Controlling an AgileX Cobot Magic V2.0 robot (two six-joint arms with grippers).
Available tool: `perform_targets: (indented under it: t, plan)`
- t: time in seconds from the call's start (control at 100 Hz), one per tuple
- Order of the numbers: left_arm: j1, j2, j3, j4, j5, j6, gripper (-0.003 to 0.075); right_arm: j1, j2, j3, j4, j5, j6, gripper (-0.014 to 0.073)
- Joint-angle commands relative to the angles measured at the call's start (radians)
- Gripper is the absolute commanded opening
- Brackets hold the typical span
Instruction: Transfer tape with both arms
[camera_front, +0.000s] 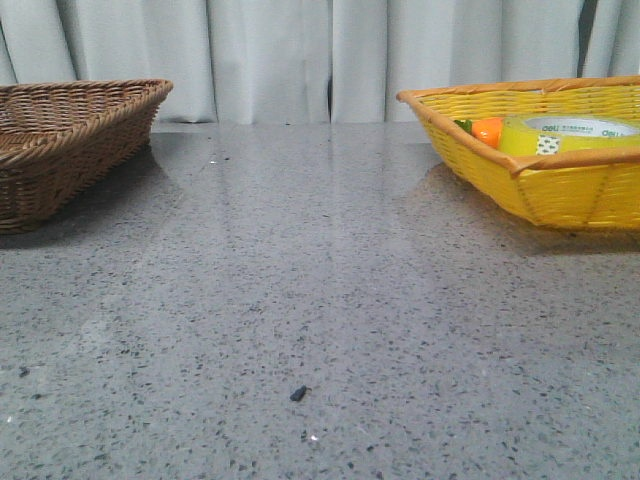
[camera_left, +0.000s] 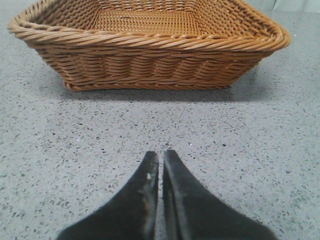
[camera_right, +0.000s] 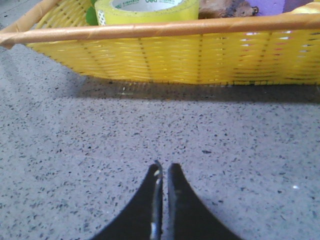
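The yellow tape roll (camera_front: 565, 135) lies flat inside the yellow basket (camera_front: 560, 190) at the right of the table, next to an orange carrot (camera_front: 487, 131). The tape also shows in the right wrist view (camera_right: 147, 11), behind the basket's front rim (camera_right: 150, 31). My right gripper (camera_right: 163, 166) is shut and empty, low over the table, well short of the basket. My left gripper (camera_left: 160, 155) is shut and empty over the table in front of the brown basket (camera_left: 150, 55). Neither arm shows in the front view.
The brown wicker basket (camera_front: 65, 140) stands at the left and holds nothing that I can see. The yellow basket also holds a brown and a purple item (camera_right: 240, 7). A small dark speck (camera_front: 298, 393) lies on the grey speckled table. Curtains hang behind.
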Motion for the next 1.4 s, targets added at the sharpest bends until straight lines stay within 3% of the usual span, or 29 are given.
perform_targets:
  t: [0.0, 1.07, 1.39]
  plan:
    - [0.0, -0.029, 0.011, -0.013, -0.04, -0.01, -0.0021, -0.006, 0.01, 0.022, -0.011, -0.042, -0.009, -0.0067]
    - [0.0, -0.029, 0.011, -0.013, -0.04, -0.01, -0.0021, -0.006, 0.01, 0.022, -0.011, -0.044, -0.009, -0.0067]
    - [0.0, -0.029, 0.011, -0.013, -0.054, -0.01, -0.0021, -0.006, 0.01, 0.022, -0.011, -0.12, -0.009, -0.0067]
